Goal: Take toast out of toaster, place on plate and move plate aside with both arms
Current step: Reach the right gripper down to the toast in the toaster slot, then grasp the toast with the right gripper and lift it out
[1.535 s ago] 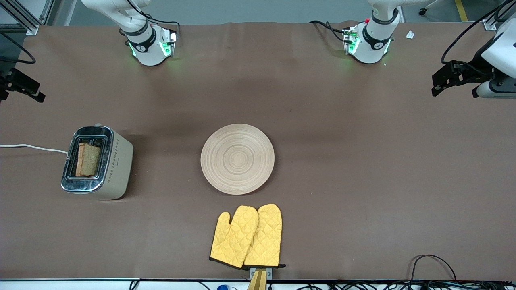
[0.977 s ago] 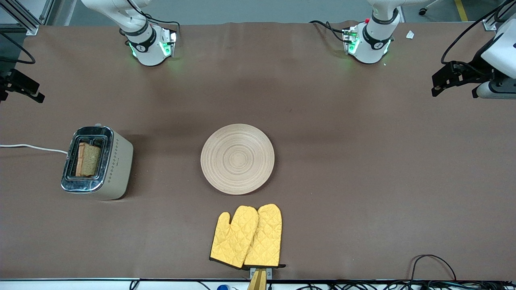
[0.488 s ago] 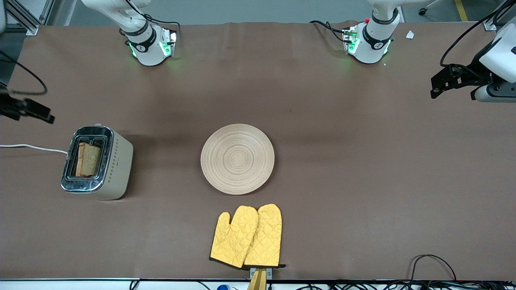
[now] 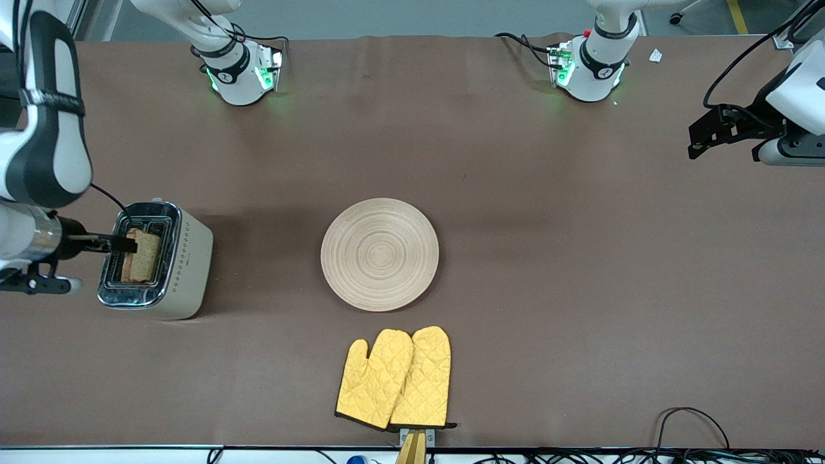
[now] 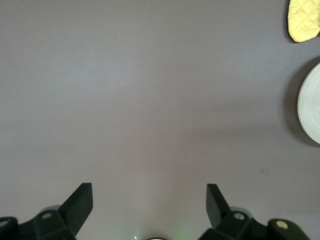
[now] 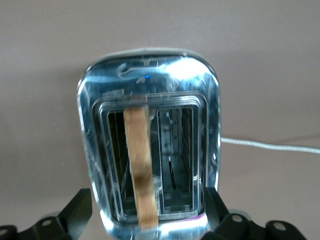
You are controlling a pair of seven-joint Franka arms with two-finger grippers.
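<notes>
The toast (image 4: 144, 255) stands in a slot of the toaster (image 4: 188, 258), at the right arm's end of the table. In the right wrist view the toast (image 6: 139, 160) shows edge-on in one slot. My right gripper (image 4: 120, 243) hangs over the toaster, open and empty, its jaws (image 6: 147, 194) spread narrower than the toaster's end. The round wooden plate (image 4: 379, 254) lies bare at the table's middle; its rim shows in the left wrist view (image 5: 311, 105). My left gripper (image 4: 714, 132) is open and empty (image 5: 149, 186) above bare table at the left arm's end.
Two yellow oven mitts (image 4: 394, 378) lie nearer the front camera than the plate; one tip shows in the left wrist view (image 5: 304, 20). The toaster's white cord (image 4: 51, 236) runs off the table's end. Cables lie along the front edge (image 4: 689, 425).
My right arm has swung in from the table's end and now holds its gripper over the toaster. The left gripper has barely shifted. Toast, plate and mitts have not moved.
</notes>
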